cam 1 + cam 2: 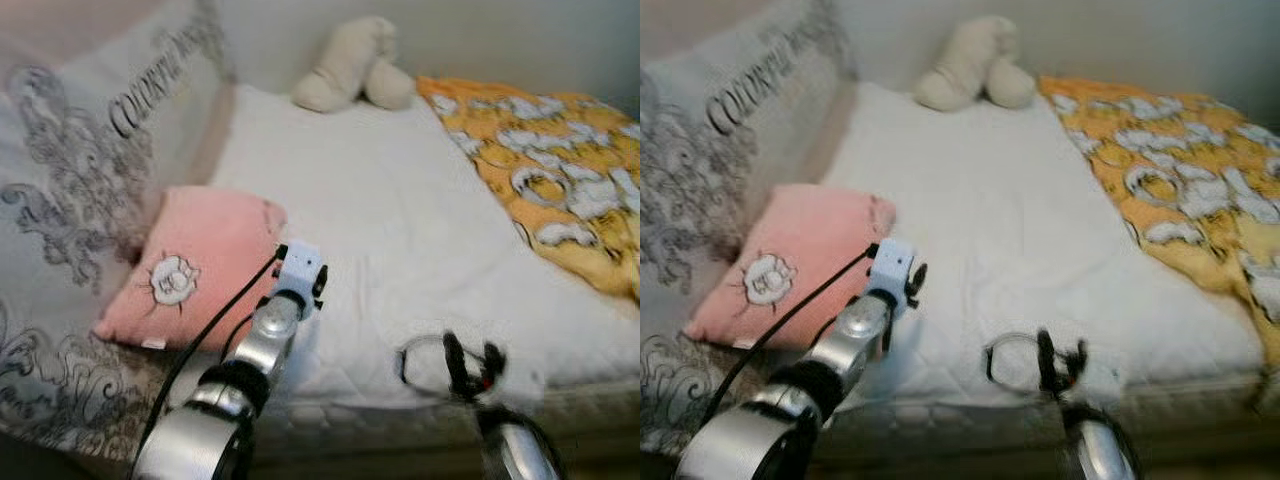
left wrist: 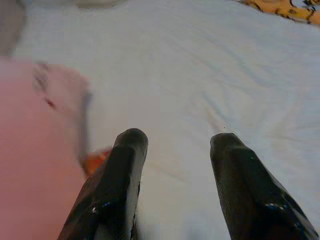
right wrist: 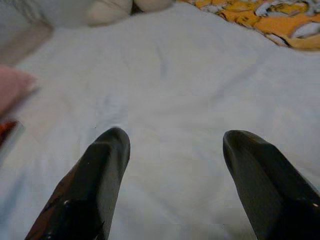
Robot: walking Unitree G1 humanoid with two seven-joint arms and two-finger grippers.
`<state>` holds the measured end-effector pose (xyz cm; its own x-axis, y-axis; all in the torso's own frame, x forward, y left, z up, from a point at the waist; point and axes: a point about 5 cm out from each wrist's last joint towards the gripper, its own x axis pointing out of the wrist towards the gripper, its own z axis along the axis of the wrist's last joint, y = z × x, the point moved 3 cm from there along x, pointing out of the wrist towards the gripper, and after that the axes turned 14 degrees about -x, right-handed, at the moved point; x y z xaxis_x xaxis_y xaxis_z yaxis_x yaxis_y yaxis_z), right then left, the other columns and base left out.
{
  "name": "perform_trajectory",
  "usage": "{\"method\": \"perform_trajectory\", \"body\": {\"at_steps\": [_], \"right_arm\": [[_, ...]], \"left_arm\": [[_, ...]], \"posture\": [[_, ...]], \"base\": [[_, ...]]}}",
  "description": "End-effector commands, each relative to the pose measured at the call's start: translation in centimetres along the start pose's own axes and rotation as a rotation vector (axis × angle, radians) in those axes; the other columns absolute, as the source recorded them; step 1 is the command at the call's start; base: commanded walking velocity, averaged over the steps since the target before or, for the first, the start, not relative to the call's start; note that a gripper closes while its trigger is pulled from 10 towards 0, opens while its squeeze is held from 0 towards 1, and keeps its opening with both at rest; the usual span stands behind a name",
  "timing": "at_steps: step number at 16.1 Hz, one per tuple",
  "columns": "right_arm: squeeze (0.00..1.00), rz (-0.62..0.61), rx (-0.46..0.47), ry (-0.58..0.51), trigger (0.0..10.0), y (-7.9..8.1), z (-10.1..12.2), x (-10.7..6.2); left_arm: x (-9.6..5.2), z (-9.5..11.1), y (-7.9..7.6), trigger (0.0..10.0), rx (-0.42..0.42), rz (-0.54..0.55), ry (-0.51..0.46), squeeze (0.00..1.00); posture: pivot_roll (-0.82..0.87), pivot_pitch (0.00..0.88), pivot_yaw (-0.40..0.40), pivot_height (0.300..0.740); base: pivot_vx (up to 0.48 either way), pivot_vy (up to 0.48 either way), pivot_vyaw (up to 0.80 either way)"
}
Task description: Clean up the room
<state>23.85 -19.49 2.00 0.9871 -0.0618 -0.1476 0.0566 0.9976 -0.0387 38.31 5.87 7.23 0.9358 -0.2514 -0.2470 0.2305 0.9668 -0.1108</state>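
Pink pillow (image 1: 190, 265) lies on the white bed (image 1: 400, 230), propped against the big patterned cushion (image 1: 70, 200), just beside the left gripper (image 2: 175, 150), whose fingers are spread and empty. The right gripper (image 3: 175, 165) hovers over bare sheet, likewise parted and holding nothing. To tidy it well, I'd reach for the pillow's near edge (soft stuffing gives, so grip deep) before lifting.
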Motion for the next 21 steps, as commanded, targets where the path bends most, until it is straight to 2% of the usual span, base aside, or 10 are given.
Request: {"method": "perform_trajectory", "body": {"at_steps": [1,2,4,5,7,13,15,17,18,21], "right_arm": [[0.00,0.024,-0.052,0.029,10.0,-0.3,-0.5,-1.0],[0.00,0.060,-0.104,0.072,10.0,-0.4,-1.5,-3.1],[0.00,0.091,-0.150,0.102,10.0,-0.6,-2.0,-5.3],[0.00,0.113,-0.186,0.135,10.0,-1.0,-2.2,-7.2],[0.00,0.116,-0.198,0.155,10.0,-1.4,-2.2,-8.6],[0.00,0.159,-0.227,0.180,10.0,-0.7,-1.4,-10.5],[0.00,0.162,-0.235,0.188,10.0,-0.6,-1.4,-10.7],[0.00,0.165,-0.239,0.198,10.0,-0.5,-1.4,-10.8],[0.00,0.168,-0.242,0.204,10.0,-0.6,-1.5,-10.8],[0.00,0.192,-0.266,0.212,10.0,-0.6,-1.5,-10.6]], "left_arm": [[0.1,-0.2,0.1,10.0,-0.032,0.024,0.024,0.00],[0.2,-0.1,0.3,10.0,-0.036,0.040,0.033,0.00],[0.3,0.2,0.4,10.0,-0.022,0.054,0.019,0.00],[0.4,0.8,1.4,10.0,-0.009,0.105,0.004,0.00],[0.3,0.9,2.1,10.0,-0.033,0.137,0.000,0.00],[0.6,1.7,2.3,10.0,-0.001,0.153,-0.006,0.00],[0.5,1.8,2.5,10.0,0.034,0.167,-0.015,0.00],[0.3,1.6,2.5,10.0,0.117,0.176,-0.037,0.00],[0.3,1.5,2.6,10.0,0.130,0.183,-0.038,0.00],[0.4,2.4,3.3,10.0,0.099,0.235,-0.052,0.00]], "posture": [[-0.09,0.167,-0.026,0.740],[-0.11,0.194,-0.038,0.740],[-0.13,0.230,-0.057,0.740],[-0.15,0.256,-0.072,0.740],[-0.15,0.274,-0.083,0.740],[-0.16,0.336,-0.099,0.740],[-0.16,0.335,-0.099,0.740],[-0.15,0.338,-0.102,0.740],[-0.14,0.338,-0.103,0.740],[-0.14,0.342,-0.122,0.740]], "base": [[0.000,0.000,0.00],[0.000,0.000,0.00],[0.000,0.000,0.00],[0.000,0.000,0.00],[0.000,0.000,0.00],[0.000,0.000,0.00],[0.000,0.000,0.00],[0.000,0.000,0.00],[0.000,0.000,0.00],[0.000,0.000,0.00]]}}
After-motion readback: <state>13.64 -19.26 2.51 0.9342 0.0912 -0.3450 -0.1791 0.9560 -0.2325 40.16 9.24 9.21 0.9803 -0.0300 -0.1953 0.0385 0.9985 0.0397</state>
